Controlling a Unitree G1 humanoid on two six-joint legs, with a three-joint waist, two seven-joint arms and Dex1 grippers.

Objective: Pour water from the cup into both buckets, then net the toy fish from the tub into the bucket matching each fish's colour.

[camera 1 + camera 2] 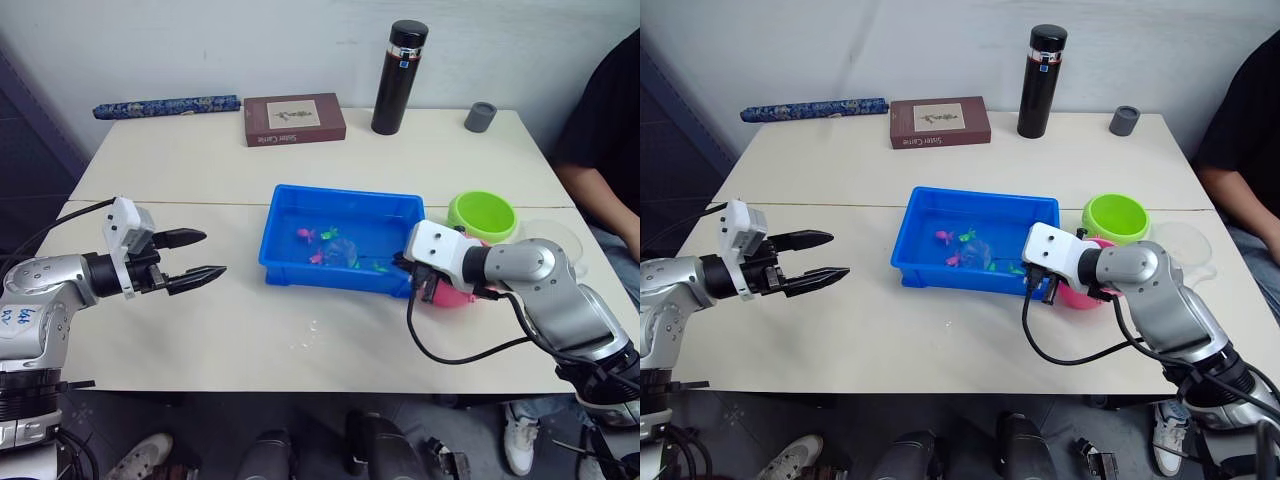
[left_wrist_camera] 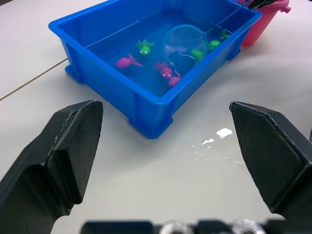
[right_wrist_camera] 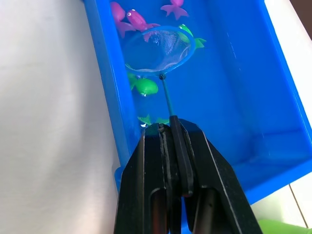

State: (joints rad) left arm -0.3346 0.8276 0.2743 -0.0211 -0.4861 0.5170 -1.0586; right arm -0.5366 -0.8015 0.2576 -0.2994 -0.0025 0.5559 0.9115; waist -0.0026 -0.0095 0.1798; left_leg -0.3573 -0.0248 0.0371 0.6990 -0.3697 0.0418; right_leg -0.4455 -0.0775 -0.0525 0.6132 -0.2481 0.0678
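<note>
The blue tub (image 1: 345,194) sits mid-table holding water and several toy fish, pink ones (image 2: 127,61) and green ones (image 2: 144,47). The net (image 3: 158,48), with its light blue hoop, dips into the tub among the fish. My right gripper (image 3: 169,126) is shut on its thin dark handle at the tub's near right corner. The pink bucket (image 1: 457,294) is partly hidden behind that gripper. Behind the pink one stands the green bucket (image 1: 482,214), and the clear cup (image 1: 552,240) is to their right. My left gripper (image 1: 213,254) hovers open, left of the tub, holding nothing.
At the back of the table stand a black flask (image 1: 399,78), a grey cap (image 1: 480,116), a brown book (image 1: 294,119) and a blue patterned roll (image 1: 166,105). A person (image 1: 610,150) sits at the right edge. Water drops (image 1: 305,336) lie in front of the tub.
</note>
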